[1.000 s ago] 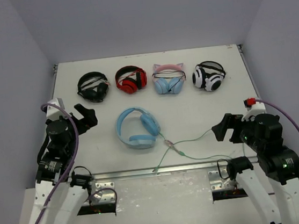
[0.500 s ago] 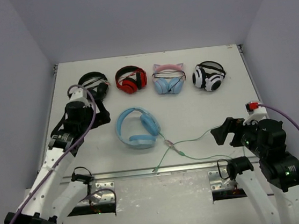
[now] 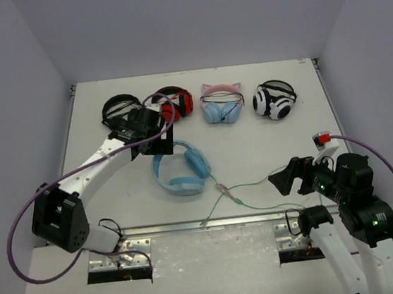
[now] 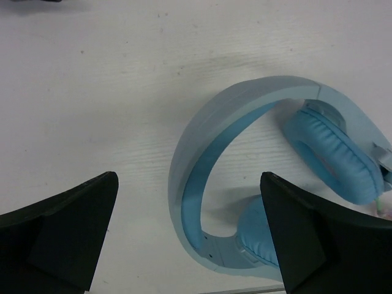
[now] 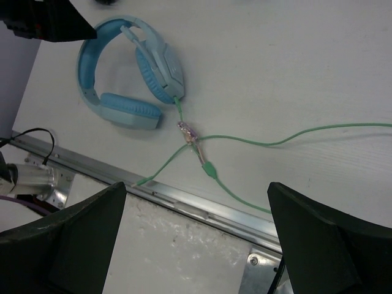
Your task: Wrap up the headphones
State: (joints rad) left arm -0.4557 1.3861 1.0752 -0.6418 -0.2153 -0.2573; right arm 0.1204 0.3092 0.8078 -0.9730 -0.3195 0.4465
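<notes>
The headphones (image 3: 185, 185) lie flat, headband (image 3: 157, 168) bowed far-left, cups (image 3: 197, 162) and cable (image 3: 256, 181) toward near-right; left gripper (image 4: 188, 176) gapes above the headband; right gripper (image 5: 196, 185) gapes, holding nothing

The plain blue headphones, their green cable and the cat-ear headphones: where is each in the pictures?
Plain blue headphones (image 3: 184, 186), top view, on the near ear cup.
Green cable (image 5: 208, 168), right wrist view, on its thicker green piece.
Cat-ear headphones (image 3: 213, 112), top view, on the left blue cup.

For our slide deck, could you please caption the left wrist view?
Open left gripper poised over the light-blue headphones lying on the white table.
</notes>
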